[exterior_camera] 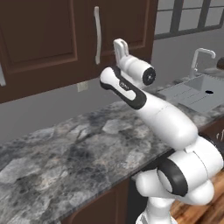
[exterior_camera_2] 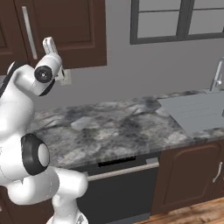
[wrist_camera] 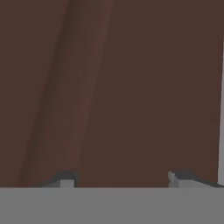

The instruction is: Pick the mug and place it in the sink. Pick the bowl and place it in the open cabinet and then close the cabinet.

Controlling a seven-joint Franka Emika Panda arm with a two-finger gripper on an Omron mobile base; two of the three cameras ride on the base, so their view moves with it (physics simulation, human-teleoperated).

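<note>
fingers (wrist_camera: 65, 178) were spread, nothing between them, facing the dark cabinet (exterior_camera: 48, 35) door panel square-on and close. its silver bar handle (exterior_camera: 97, 35) ran vertical, at about 3 o'clock of the gripper (wrist_camera: 122, 179) in the hand view. door looked shut — closing seemed done or nearly so. sink (exterior_camera: 205, 94) sat well off at 3 o'clock along the counter (exterior_camera: 65, 148); contents not visible.

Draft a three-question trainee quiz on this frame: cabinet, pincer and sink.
1. True or false: the cabinet doors look shut.
2. The pincer is: A) gripping the cabinet's bar handle; B) open and holding nothing, facing the cabinet's wood; C) down in the sink.
3. Fill in: in the left base view, the sink lies to the ____ of the arm.

Key: 1 true; 2 B; 3 right.
</note>
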